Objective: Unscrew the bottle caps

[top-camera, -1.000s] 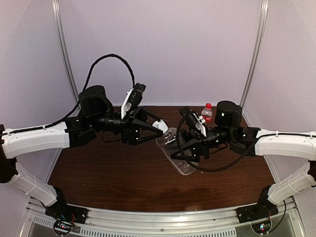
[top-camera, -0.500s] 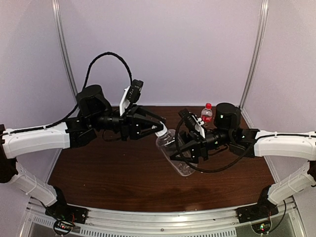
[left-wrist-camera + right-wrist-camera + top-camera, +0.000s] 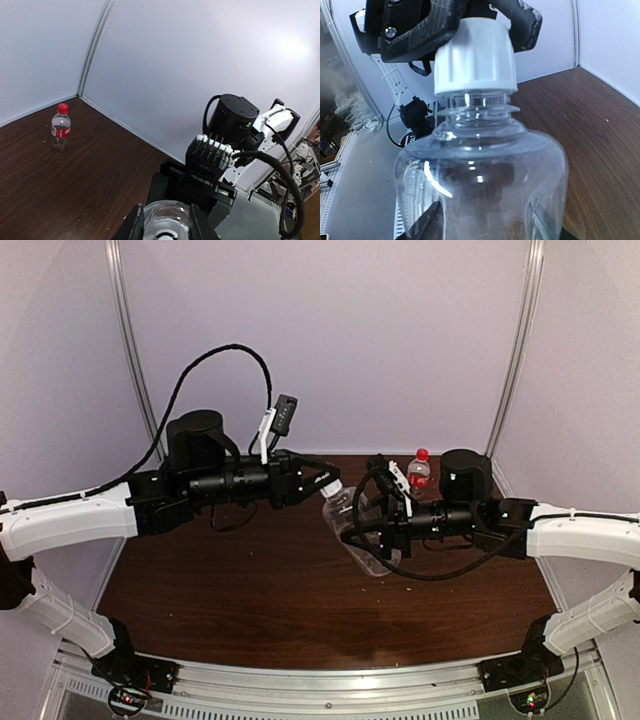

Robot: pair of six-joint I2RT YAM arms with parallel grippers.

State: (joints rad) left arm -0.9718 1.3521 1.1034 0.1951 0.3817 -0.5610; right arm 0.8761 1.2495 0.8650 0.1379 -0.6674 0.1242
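L fingers – black, rough-textured – are clamped tight on the white cap, a ribbed plastic cylinder. It sits on the neck of the plain bottle, which is clear, round-shouldered, glossy, no label. R fingers are partly open, pinching the bottle body on both sides and holding it tilted in mid-air above the dark wood-grain counter. 2nd bottle w/ red label band and red cap stands upright at the back-right corner – well apart from both arms.
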